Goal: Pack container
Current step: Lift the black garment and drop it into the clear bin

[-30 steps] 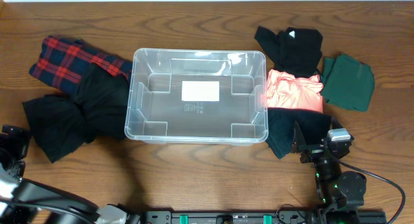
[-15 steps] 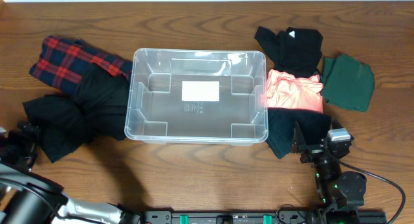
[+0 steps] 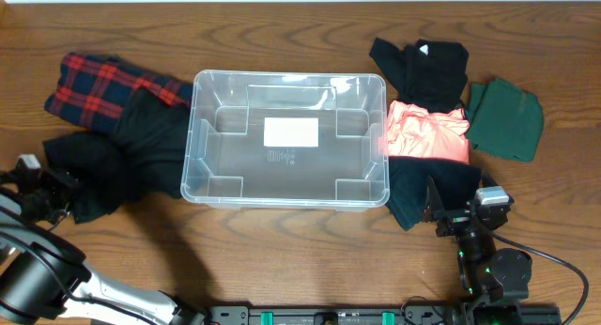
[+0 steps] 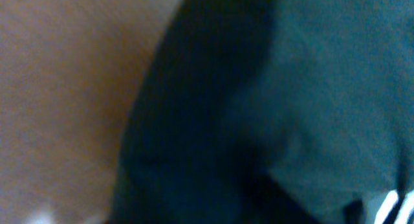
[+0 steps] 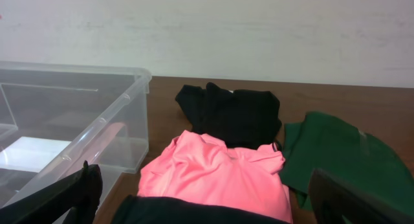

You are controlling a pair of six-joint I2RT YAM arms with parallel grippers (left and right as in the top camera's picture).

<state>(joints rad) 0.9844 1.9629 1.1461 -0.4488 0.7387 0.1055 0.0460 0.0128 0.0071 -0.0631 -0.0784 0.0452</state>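
The container (image 3: 282,201) is seen in the middle of the table (image 3: 282,259), open side up, with a white label (image 3: 290,131) on its base. Its left wall is touched by a black garment (image 3: 122,156), which is partly laid over a plaid cloth (image 3: 99,85). Its right wall is touched by a pink shirt (image 3: 427,132) and by a black cloth (image 3: 423,189) just in front of it. A black top (image 3: 423,67) is found behind the pink shirt and a green shirt (image 3: 507,118) to its right.

Bare wood is left in front of the container, between the two arms, and a narrower strip behind it.

The left gripper (image 3: 52,189) is placed at the outer edge of the black garment; its wrist view is filled by blurred dark cloth, and its fingers are closing. The right gripper (image 3: 462,205) is held well above the table at the black cloth's near edge, its fingers (image 5: 84,191) spread wide.

A white wall (image 5: 259,30) is seen beyond the table's far edge.
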